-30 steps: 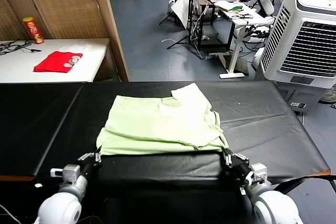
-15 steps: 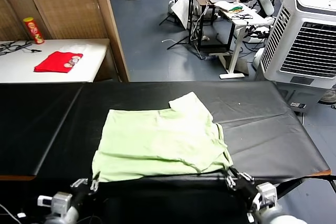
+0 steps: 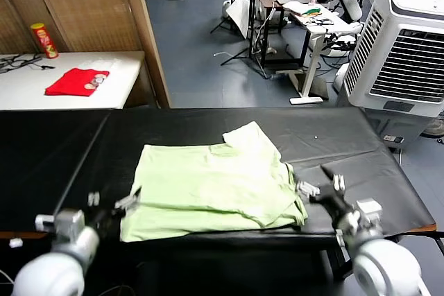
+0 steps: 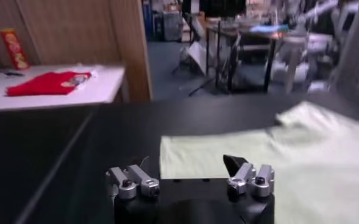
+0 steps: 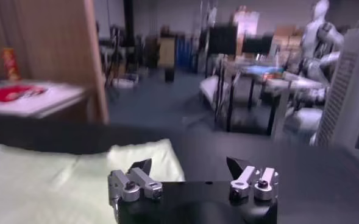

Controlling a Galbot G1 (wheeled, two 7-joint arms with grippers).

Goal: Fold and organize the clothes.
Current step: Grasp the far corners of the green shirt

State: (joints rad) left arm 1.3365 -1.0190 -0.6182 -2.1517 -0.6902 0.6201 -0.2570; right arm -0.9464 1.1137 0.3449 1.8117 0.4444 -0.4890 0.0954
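Two grippers stand with jaws spread wide and nothing between them: the left gripper [image 3: 114, 202] hangs just off the near left corner of the pale light-green short-sleeved shirt of soft fabric [image 3: 211, 188], and the right gripper [image 3: 320, 186] sits just beside its near right edge, neither one holding cloth in the wrist views [image 4: 190, 176] [image 5: 191, 173]. That shirt lies folded flat on the black padded table [image 3: 361, 154], one sleeve poking toward the far side. Well apart, on a white side table [image 3: 118, 77] at the far left, lie a small red folded garment [image 3: 75, 81] and an upright red-and-yellow snack can [image 3: 43, 39].
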